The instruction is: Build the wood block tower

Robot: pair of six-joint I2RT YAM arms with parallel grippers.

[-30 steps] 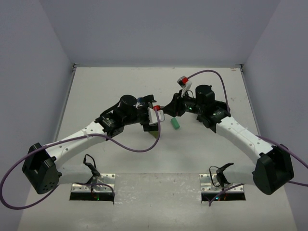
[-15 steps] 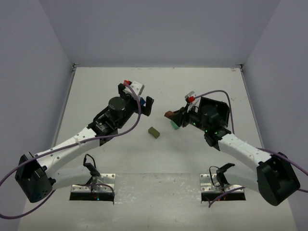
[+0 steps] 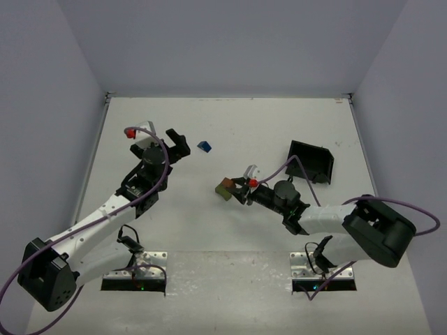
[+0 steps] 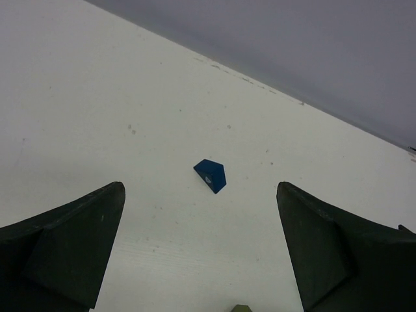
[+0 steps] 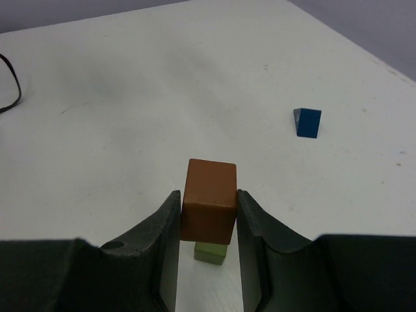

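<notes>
This is looking like a robotics lab; a white bench (image 3: 230,125) is sitting boxed in by plain grey walls (image 3: 230,42) on three sides; a left arm (image 3: 91,223) and a right arm (image 3: 325,218) are standing bolted to metal plates (image 3: 119,273) at its near edge; purple cables (image 3: 405,202) are looping off them; green lights (image 3: 140,286) are glowing by the plates; a brown block (image 5: 208,201) and a blue block (image 3: 204,146) are showing as small painted pieces.

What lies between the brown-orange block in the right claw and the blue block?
Nothing: the right wrist view shows only bare table between the brown-orange block and the blue block.
</notes>
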